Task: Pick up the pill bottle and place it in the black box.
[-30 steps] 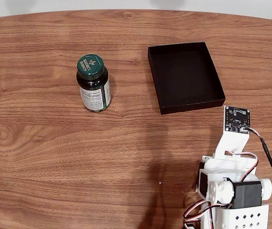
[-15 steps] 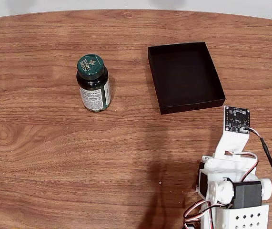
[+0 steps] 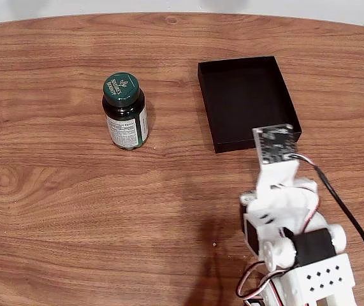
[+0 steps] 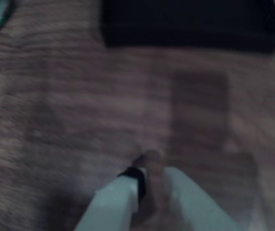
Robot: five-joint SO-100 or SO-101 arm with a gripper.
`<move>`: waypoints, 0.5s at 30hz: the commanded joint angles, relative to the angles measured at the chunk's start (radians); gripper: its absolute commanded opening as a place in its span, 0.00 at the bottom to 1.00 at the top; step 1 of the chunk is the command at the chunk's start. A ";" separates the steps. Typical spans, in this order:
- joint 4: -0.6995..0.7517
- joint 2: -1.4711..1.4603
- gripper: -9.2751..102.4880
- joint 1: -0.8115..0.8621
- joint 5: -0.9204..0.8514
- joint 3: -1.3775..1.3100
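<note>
**One bottle upright, one tray with nothing in it**

The small dark-green pill bottle [image 3: 125, 111], with a round screw cap and white-and-green label, stands upright on the wood-grain counter [image 3: 73, 210], well left of the shallow matte black box [image 3: 248, 102] in the fixed view. The box's floor shows bare. The white arm [image 3: 290, 236] sits below the box. In the blurred wrist view the gripper [image 4: 152, 168] hangs over bare counter, fingertips nearly together, holding nothing.

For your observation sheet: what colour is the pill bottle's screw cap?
Dark green with a pale logo; the pill bottle cap shows best in the fixed view.
</note>
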 commanded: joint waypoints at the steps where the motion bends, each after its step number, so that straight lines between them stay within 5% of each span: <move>1: -0.253 -0.109 0.19 -0.066 0.002 -0.015; 15: -0.859 -0.403 0.41 -0.304 0.020 -0.026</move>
